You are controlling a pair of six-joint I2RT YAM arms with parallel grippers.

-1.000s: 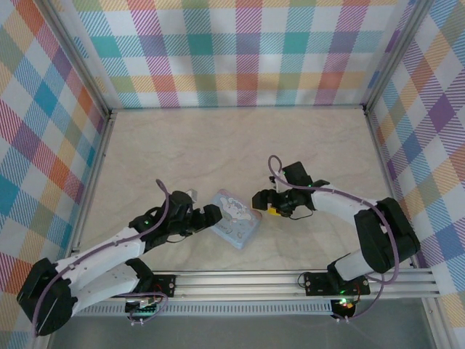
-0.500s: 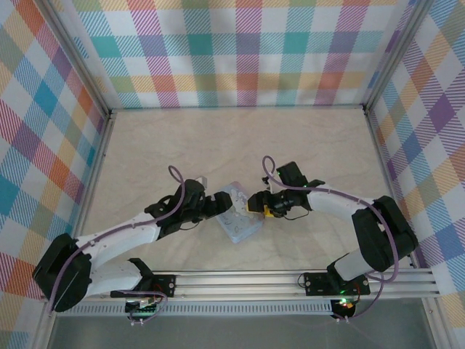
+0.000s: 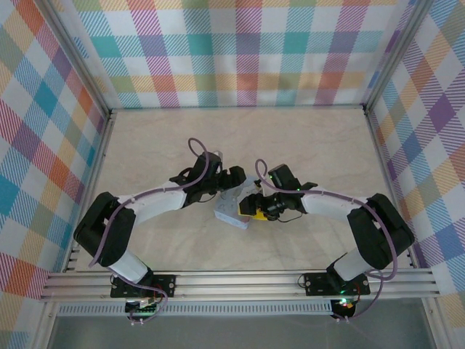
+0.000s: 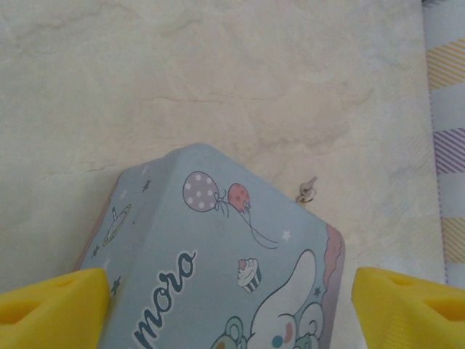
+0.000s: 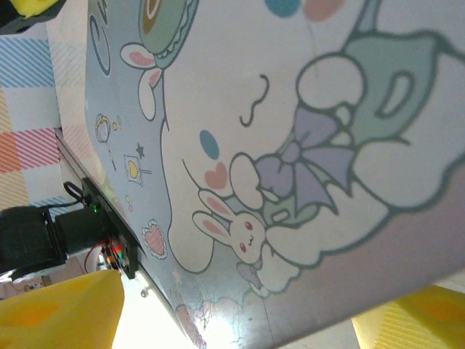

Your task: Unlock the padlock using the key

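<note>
Tin [image 3: 227,210] sits tipped on the table [image 3: 167,138] near its middle, with both arms reaching in to it from either side. The left gripper [image 3: 232,180] is at the tin's far-left side; in its wrist view its yellow fingers [image 4: 54,305] are spread wide with the tin between them, one touching the tin's side, though I cannot tell whether they clamp it. The right gripper [image 3: 251,209] is just beside the tin's right edge, its fingers [image 5: 58,313] apart, the cartoon-dog lid close before them. The padlock [image 4: 306,191] shows as a tiny metal bit at the tin's far edge.
</note>
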